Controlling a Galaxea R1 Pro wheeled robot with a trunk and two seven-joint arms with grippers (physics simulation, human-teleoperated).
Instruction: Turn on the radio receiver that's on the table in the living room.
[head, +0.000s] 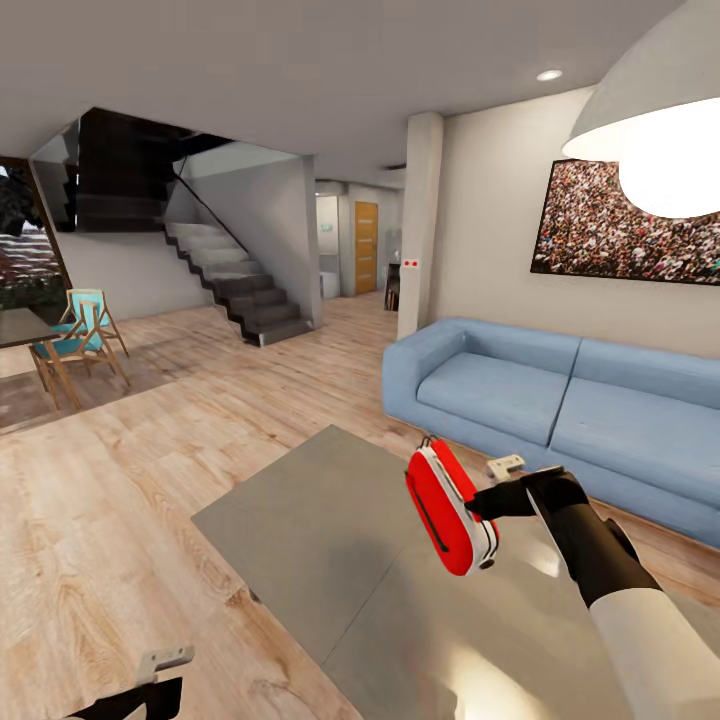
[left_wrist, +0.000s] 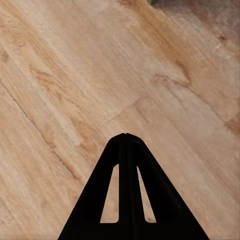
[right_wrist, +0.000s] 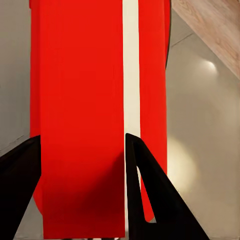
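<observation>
Gripping: the right gripper (head: 490, 520) is clamped on the radio receiver (head: 450, 510), holding it tilted on edge in the air above the table (head: 300, 530); the receiver does not touch the top
Head view: the red box with its white edge trim and thin dark handle hangs over the glossy grey top; the blue sofa (head: 560, 400) stands just beyond, the crowd-photo picture (head: 620, 225) on the wall above it, the white dome lamp (head: 650, 130) close to the camera; dark stairs (head: 230, 280) and a wooden chair (head: 80, 345) sit far back
Right wrist view: the fingers (right_wrist: 150, 195) press both sides of the red body (right_wrist: 80, 115); its white stripe runs lengthwise; grey tabletop (right_wrist: 210, 150) lies beneath
Left wrist view: the left gripper (left_wrist: 126, 137) has its fingertips pressed together, nothing between them; the wood floor (left_wrist: 75, 75) lies under it
Writing: none can be read on the receiver; the dial is turned out of sight
</observation>
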